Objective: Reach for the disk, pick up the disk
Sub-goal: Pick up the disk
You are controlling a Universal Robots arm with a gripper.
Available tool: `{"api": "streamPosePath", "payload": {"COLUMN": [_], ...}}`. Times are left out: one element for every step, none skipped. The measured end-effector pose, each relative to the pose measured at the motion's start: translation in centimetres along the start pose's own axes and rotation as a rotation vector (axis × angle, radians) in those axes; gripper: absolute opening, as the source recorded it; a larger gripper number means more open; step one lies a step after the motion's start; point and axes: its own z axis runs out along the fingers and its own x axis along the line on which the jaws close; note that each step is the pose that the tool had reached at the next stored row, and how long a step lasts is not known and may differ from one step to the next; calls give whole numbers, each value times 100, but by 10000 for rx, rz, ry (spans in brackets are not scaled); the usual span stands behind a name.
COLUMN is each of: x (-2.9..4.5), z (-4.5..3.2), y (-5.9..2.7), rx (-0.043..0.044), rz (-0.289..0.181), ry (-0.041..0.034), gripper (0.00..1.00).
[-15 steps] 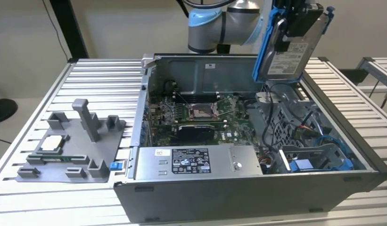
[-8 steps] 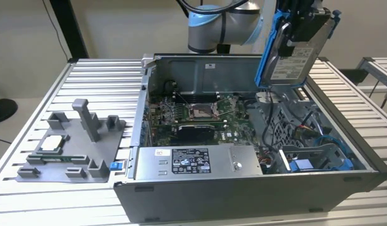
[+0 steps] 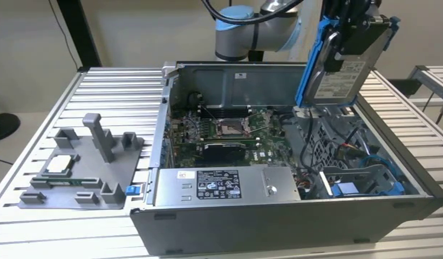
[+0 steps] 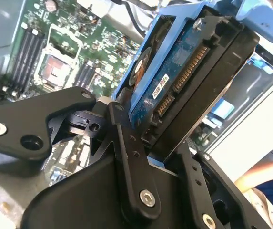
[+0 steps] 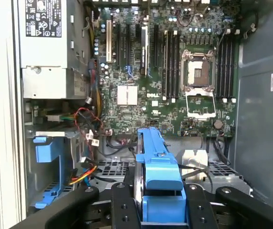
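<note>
- We see the disk [image 3: 341, 81] as a flat silver-grey slab with a white printed label on its face and blue rails along its sides; in the second wrist view its underside [image 4: 174, 76] shows a blue circuit board with a row of connector contacts.
- It hangs tilted in the air above the open computer case [image 3: 279, 226], over the end at the exterior view's right, clear of everything inside.
- The pincer [image 3: 354, 40] is closed on the disk: in the second wrist view its black fingers [image 4: 126, 143] clamp the disk's two sides.
- In the first wrist view the disk's blue rail [image 5: 157, 162] sits between the black fingers [image 5: 119, 205].
- Inside the case lie a green motherboard [image 5: 146, 71] with an open processor socket [image 5: 196, 74], a grey power supply box [image 3: 225, 186], loose coloured cables [image 5: 86, 119] and a blue drive bay [image 3: 365, 181].
- On the ribbed counter [image 3: 106, 86], a grey fixture [image 3: 84, 167] holds a small pale chip [image 3: 59, 164].
</note>
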Motion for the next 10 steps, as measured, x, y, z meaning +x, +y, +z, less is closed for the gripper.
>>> {"api": "streamPosePath", "payload": {"x": [25,52,78,103,128,152,175,197,220,242], "z": [-1,-2,-3,-4,-5,-6,-7,-8,-8,-9], "y": [-1,-2,-3,-4,-5,-6,-6,-7,-8,-9], "rx": [-1,-4,-5,-6,-8,-9,-10,-12,-13,-14], "rz": [0,1,1,1,1,1,1,1,2,1], "ry": [0,1,1,1,0,0,1,1,2,1], "gripper": [0,0,0,0,0,0,0,0,0,0]}}
